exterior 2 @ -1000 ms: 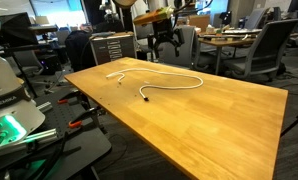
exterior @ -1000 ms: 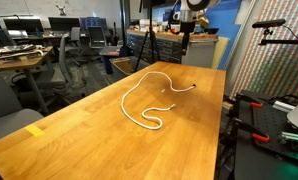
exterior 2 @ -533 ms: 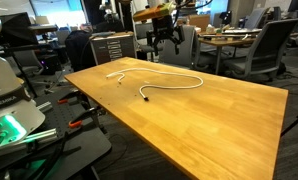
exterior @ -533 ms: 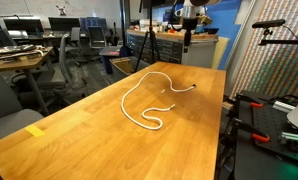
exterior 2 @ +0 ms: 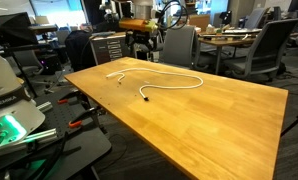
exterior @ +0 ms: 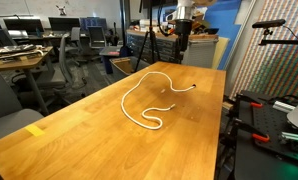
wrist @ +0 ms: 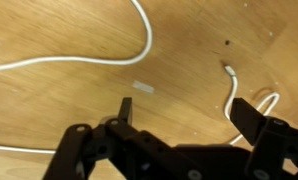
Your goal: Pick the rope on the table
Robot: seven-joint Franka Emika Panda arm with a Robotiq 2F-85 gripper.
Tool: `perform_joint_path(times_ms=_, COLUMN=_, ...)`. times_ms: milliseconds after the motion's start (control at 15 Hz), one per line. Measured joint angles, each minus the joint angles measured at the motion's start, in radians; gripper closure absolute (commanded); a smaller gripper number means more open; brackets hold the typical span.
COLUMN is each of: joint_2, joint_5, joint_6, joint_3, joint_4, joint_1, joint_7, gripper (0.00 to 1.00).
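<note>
The rope [wrist: 150, 38] lies untouched in loose curves on the wooden counter [exterior: 79, 140] as my arm, having swung sideways above the far end within the last second, brings the empty, spread-open hand [wrist: 181, 110] over it, ready to descend.

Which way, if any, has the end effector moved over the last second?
Yes. In an exterior view the end effector has shifted left along the table's far edge.
</note>
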Motion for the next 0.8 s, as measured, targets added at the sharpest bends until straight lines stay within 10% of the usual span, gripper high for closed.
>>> perform_joint_path(times_ms=533, joint_2=0.011, joint_5=-0.116, joint_6=0.471, joint_3=0.016, joint_4=-0.289, joint_1=0.175, joint_7=0.306, gripper=0.0)
perform_joint_path(times_ms=800, joint_2=0.04, joint_5=-0.164, joint_6=0.475, joint_3=0.004, joint_4=-0.299, joint_1=0.162, joint_7=0.343, gripper=0.0)
